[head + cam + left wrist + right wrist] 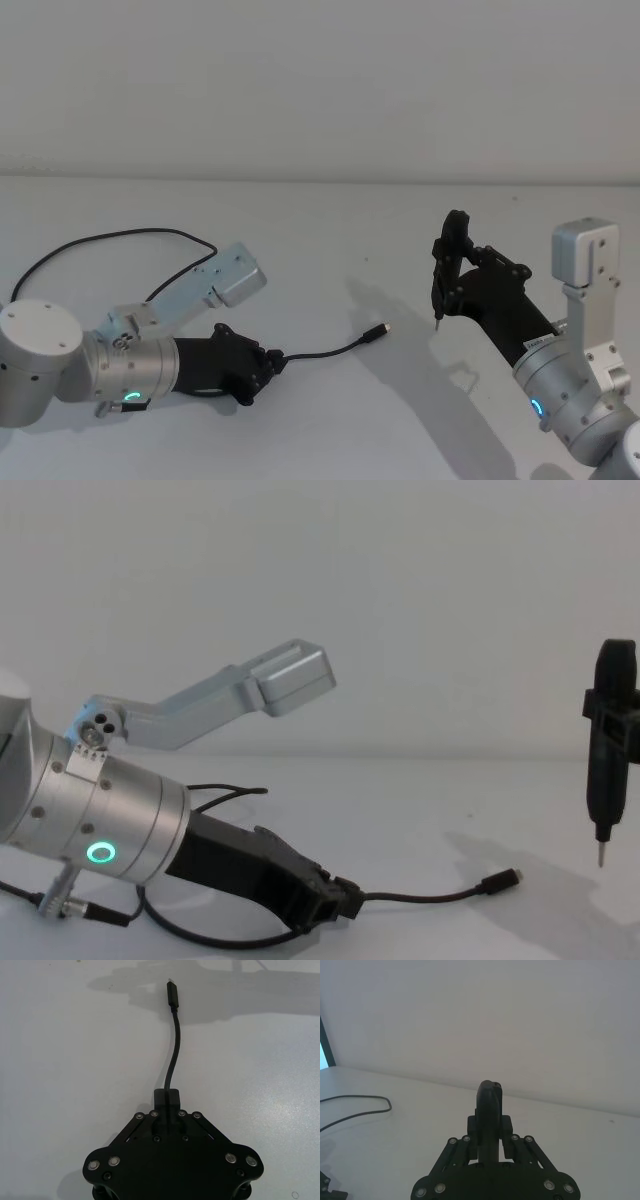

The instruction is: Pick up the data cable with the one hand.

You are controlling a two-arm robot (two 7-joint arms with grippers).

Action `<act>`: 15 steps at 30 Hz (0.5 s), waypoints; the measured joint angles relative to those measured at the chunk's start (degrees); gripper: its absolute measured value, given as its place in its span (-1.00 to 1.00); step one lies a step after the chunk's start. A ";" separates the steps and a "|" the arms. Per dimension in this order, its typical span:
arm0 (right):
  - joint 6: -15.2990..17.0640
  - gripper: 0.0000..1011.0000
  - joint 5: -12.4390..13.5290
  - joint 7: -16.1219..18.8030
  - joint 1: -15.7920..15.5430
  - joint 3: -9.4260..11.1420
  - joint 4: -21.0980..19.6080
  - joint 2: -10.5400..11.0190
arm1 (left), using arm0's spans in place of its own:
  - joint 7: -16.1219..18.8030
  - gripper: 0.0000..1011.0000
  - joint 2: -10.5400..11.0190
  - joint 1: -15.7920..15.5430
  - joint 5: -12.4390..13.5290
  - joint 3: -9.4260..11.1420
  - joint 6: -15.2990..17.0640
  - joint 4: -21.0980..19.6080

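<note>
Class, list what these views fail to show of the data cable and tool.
1. Far end of the data cable: head view, behind the left arm.
2. Cable inside the left gripper: left wrist view, shut jaws cover it.
3. Tip of the pen-like tool: right wrist view, the right gripper hides it.

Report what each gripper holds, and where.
The left gripper is shut on the data cable, on the cord behind its plug. The right gripper clamps the pen-like tool by its body.
</note>
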 joint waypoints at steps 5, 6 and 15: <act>0.00 -0.46 0.00 0.00 0.00 0.00 0.00 0.00 | 0.00 -0.93 0.01 0.01 0.00 0.00 0.00 -0.01; 0.00 -0.46 -0.01 0.00 0.00 0.00 0.00 0.00 | 0.00 -0.93 0.03 0.03 0.01 -0.01 -0.05 -0.06; -0.27 -0.46 -0.05 0.35 0.21 0.24 -1.05 -0.15 | 0.63 -0.93 0.51 0.67 0.54 -0.56 -2.56 -1.03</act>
